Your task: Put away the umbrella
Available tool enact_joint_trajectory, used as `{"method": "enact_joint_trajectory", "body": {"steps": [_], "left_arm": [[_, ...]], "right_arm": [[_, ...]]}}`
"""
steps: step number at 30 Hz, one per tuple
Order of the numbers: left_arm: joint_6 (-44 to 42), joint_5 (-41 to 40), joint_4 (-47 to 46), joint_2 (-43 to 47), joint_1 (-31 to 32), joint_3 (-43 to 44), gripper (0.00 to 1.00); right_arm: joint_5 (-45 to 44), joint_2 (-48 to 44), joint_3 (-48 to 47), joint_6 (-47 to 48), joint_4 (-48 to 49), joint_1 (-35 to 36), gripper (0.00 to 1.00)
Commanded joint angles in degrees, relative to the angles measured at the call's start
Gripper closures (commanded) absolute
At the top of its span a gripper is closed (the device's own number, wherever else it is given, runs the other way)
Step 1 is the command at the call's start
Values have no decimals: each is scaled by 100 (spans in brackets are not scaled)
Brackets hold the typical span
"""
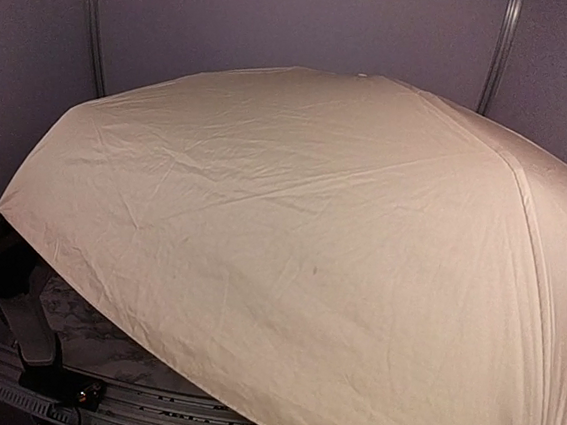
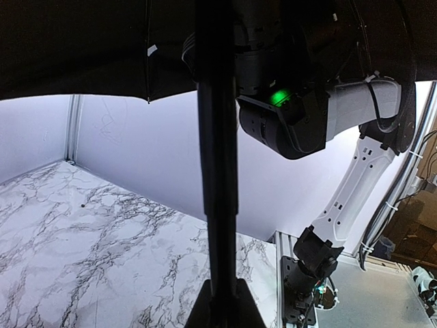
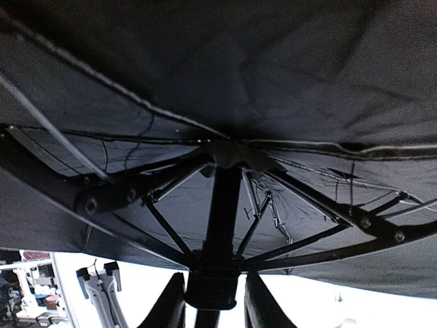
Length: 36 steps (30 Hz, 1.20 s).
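The open umbrella (image 1: 309, 255) spreads its cream canopy over nearly the whole top view and hides both grippers there. In the left wrist view my left gripper (image 2: 222, 285) is shut on the thin black shaft (image 2: 217, 171), which stands upright. From the right wrist I see the black underside (image 3: 205, 68), the ribs and the shaft (image 3: 222, 205). My right gripper (image 3: 215, 275) straddles the runner (image 3: 213, 292) where the ribs meet. Its left finger is against the runner and a narrow gap shows at the right finger (image 3: 259, 301). The handle is out of view.
The marble table (image 2: 82, 239) lies under the canopy, with grey walls around it. The right arm (image 2: 355, 184) rises white and black from its base (image 2: 307, 287) at the table's edge. A link of the left arm (image 1: 24, 320) shows below the canopy's left rim.
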State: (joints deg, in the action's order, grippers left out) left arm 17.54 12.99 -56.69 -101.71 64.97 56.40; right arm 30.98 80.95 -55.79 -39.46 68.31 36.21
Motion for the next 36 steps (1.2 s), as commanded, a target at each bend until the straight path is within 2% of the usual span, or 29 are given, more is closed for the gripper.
{"method": "enact_joint_trajectory", "body": {"steps": [1,7,14,19,25,33,36], "left_arm": [[-191,134,-497,137,51,1,100],[-281,99,-504,117,51,14,100],[-378,49,-517,99,42,19,100],[-484,111,-498,142,4,-8,100],[-428,211,-415,108,-28,45,100],[-429,237,-344,121,-55,72,100],[-416,254,-343,116,-70,71,100]], "right_arm": [[-57,46,-192,-66,81,-52,71],[-167,-81,-44,-63,100,-57,66],[8,-220,-76,59,-250,-52,69],[-22,-345,92,69,-191,-52,58],[48,-317,66,78,-232,-52,66],[64,-377,75,158,-442,-50,63],[57,-363,79,159,-399,-52,71]]}}
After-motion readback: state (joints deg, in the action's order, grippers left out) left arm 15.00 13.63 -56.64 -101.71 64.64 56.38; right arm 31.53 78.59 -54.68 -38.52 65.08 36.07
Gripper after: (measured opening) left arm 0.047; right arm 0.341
